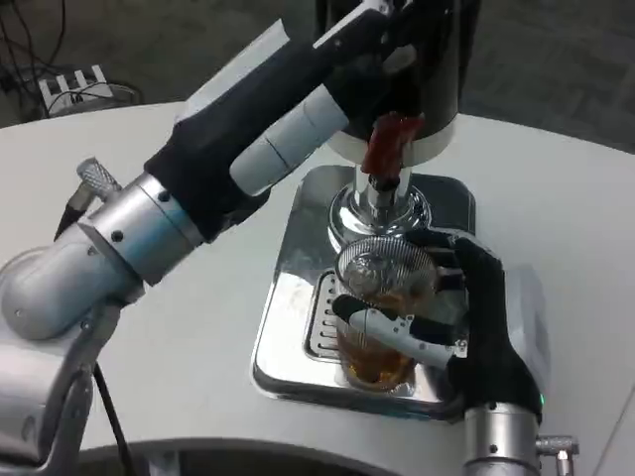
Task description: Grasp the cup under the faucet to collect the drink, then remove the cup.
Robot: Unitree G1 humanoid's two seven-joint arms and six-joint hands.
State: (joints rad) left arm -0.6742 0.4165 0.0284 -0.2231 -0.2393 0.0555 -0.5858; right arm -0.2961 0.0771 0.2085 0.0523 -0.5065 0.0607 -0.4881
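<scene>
on the polished steel drip tray [288, 297], over its slotted grate near the front edge, a ribbed clear cup [382, 312] holding amber liquid is wrapped by the right hand [476, 317], white and black fingers curled around its wall. directly above, a chrome faucet [382, 203] with a red lever [389, 144] is reached by the left hand [372, 45]; its finger position cannot be told.
</scene>
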